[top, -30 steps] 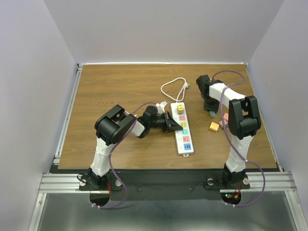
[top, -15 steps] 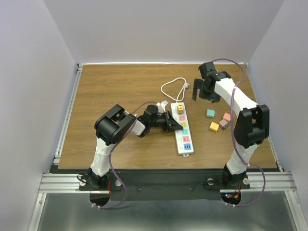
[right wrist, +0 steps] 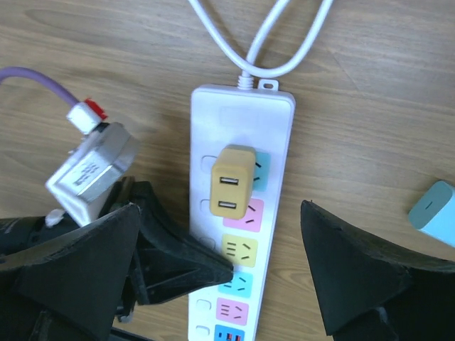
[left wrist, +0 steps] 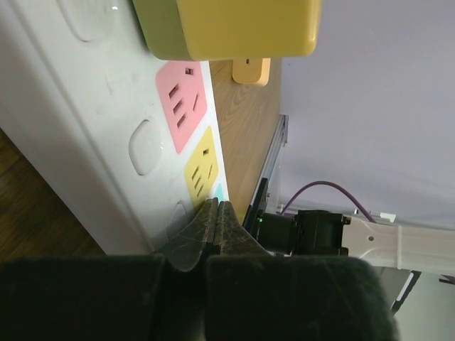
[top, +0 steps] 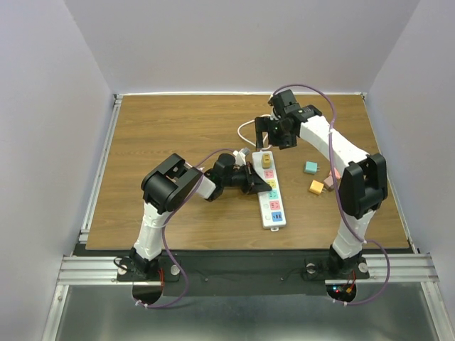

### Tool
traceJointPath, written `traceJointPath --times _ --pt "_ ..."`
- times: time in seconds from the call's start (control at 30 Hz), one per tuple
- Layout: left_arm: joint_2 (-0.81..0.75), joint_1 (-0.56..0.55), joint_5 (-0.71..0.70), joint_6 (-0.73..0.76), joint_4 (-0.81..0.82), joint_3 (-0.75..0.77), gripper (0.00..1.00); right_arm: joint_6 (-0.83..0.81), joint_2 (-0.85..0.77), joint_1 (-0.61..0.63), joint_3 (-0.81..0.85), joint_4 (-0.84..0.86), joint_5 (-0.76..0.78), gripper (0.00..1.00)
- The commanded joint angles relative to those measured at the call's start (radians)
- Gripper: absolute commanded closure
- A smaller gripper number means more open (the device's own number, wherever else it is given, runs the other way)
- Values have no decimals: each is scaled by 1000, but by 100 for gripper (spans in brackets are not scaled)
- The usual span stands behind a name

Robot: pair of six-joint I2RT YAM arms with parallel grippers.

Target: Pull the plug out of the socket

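Socket [top: 271, 206] lengthwise near-to-far, blue end near

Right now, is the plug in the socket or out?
In: the yellow plug sits flush on the socket, right tool open above.

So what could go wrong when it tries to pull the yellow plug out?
The left gripper is shut and seems only to press its tip on the power strip, so the strip might lift or slide along with the yellow plug. The open right gripper hangs above the plug, and the left gripper sits close beside it, so coming down it could bump that one.
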Motion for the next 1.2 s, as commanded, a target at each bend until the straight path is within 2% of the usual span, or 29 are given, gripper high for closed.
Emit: traceJointPath --times 0.0,0.17,0.4,0.73,0.77,0.93,0.97,1.03,1.07,1.17 --pt "38 2 -13 32 -61 -14 100 -19 19 -3 -7 54 -51 2" --pt "50 5 -9 13 -33 -23 100 -28 58 1 -5 64 -86 11" --pt "60 16 -7 -33 41 -60 100 -27 85 32 -69 92 -94 18" --pt "67 18 -9 -51 59 -68 100 -13 128 35 -105 135 -84 39" --pt "69 19 -7 -53 68 -71 100 -14 133 32 -105 135 -86 46" --pt "81 19 -3 -83 110 -89 100 -13 134 33 -103 141 -77 73" --pt "84 19 -1 -85 117 -92 100 -8 128 33 -100 141 -74 85" --pt "89 22 0 -91 124 -97 100 -2 107 35 -91 140 -68 96" --pt "90 21 -1 -93 131 -100 100 2 82 33 -85 138 -64 100" --pt "93 27 -1 -96 137 -101 100 19 13 37 -73 135 -64 99"
